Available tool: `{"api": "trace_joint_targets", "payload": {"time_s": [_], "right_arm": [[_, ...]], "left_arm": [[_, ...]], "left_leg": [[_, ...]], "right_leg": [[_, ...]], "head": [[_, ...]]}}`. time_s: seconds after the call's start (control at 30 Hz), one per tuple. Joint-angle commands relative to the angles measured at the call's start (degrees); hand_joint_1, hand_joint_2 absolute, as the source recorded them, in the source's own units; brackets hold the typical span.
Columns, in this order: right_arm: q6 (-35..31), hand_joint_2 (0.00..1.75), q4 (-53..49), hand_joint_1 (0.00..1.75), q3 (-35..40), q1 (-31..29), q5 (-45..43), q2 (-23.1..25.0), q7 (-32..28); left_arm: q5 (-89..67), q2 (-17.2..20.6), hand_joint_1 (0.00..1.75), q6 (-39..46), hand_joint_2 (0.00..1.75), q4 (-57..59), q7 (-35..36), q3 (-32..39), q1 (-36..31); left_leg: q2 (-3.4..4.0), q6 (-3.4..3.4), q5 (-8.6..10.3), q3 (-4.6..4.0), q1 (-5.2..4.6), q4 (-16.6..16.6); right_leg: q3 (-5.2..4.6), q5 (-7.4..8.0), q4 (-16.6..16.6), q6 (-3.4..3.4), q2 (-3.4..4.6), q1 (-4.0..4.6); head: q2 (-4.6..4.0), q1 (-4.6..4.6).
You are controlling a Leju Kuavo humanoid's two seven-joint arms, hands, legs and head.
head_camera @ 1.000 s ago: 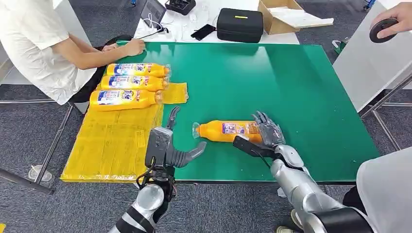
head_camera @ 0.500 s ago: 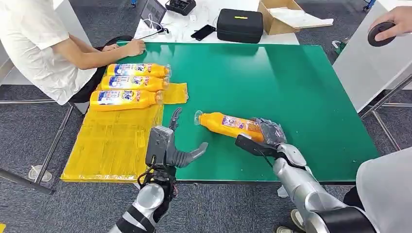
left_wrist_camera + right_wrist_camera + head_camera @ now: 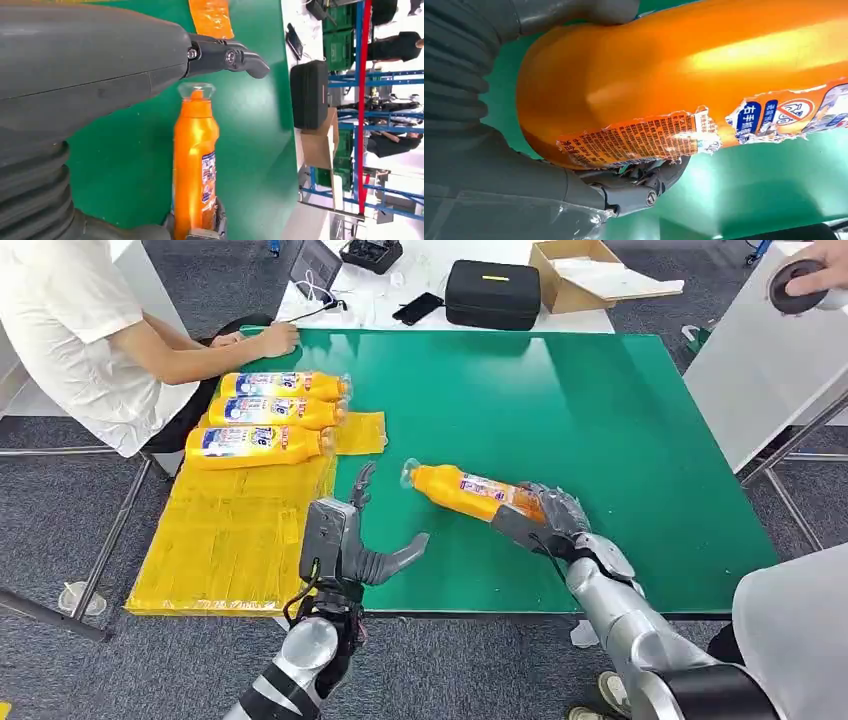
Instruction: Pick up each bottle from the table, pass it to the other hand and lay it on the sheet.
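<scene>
Green table [image 3: 600, 420]: right hand [image 3: 545, 515] lifted bottle [image 3: 465, 490], cap now raised.

A green table [image 3: 600, 420] carries a yellow sheet [image 3: 230, 530] along its left side.

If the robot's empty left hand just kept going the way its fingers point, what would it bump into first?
Probably the clear-capped neck of the orange plastic bottle gripped by the right hand; the left hand points at it over the green table. Depth is uncertain.

A green table [image 3: 600, 420] stands on grey carpet [image 3: 60, 510]; beyond it, a white desk [image 3: 420, 280] holds a black case [image 3: 493, 292] and a cardboard box [image 3: 580, 275].
</scene>
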Motion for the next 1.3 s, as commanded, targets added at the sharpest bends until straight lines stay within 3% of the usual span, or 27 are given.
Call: {"api": "trace_joint_targets", "payload": {"time_s": [0.03, 0.23, 0.5, 0.83, 1.13, 1.3], "right_arm": [[2.6, 1.75, 3.4, 1.75, -5.6, 2.6, -4.1, 1.4, -2.7], [-2.4, 1.75, -0.1, 1.75, -6.1, 1.5, -8.1, 2.9, -10.4], [-4.2, 1.75, -8.6, 1.75, -4.8, 4.0, -16.8, 5.4, -16.7], [-6.4, 1.75, -18.8, 1.75, 0.2, 7.7, -23.9, 5.4, -17.3], [-4.7, 1.75, -24.9, 1.75, 6.8, 11.1, -25.7, 6.3, -16.7], [-4.8, 1.75, -24.9, 1.75, 6.9, 11.2, -25.8, 6.5, -16.8]], "left_arm": [[1.5, 0.3, 0.00, -0.1, 1.75, 2.6, -0.4, -1.0, -1.3], [9.1, 0.0, 0.00, -5.9, 1.75, 6.1, 1.4, -5.2, -0.6], [15.8, 0.0, 0.00, -3.5, 1.75, 9.3, -2.3, -4.2, -0.7], [20.5, -0.1, 0.00, -4.3, 1.75, 17.2, -3.2, -2.9, -0.1], [22.8, 0.0, 0.00, -3.8, 1.75, 14.4, -4.9, -0.4, -1.1], [22.9, 0.0, 0.00, -3.7, 1.75, 14.3, -4.8, -0.3, -1.2]], "left_leg": [[-0.04, 0.01, -0.02, 0.16, 0.05, -0.1], [0.01, 0.02, -0.05, 0.26, 0.03, -0.1], [0.09, -0.01, -0.02, -0.13, -0.01, 0.0], [0.11, 0.02, -0.11, -0.09, 0.00, -0.1], [0.12, 0.00, -0.11, -0.22, 0.01, 0.0], [0.10, 0.01, -0.10, -0.27, 0.01, 0.0]], "right_leg": [[0.21, -0.03, -0.1, -0.10, -0.10, 0.07], [0.29, -0.05, -0.1, -0.14, -0.09, 0.07], [-0.08, 0.00, 0.0, -0.08, 0.04, 0.01], [0.01, -0.08, 0.0, -0.13, 0.04, 0.03], [-0.16, -0.08, 0.0, -0.14, 0.05, 0.04], [-0.21, -0.08, 0.0, -0.11, 0.03, 0.04]], "head": [[0.00, 0.02], [0.00, 0.04], [0.00, 0.00], [0.00, 0.00], [0.00, -0.02], [0.02, 0.02]]}}
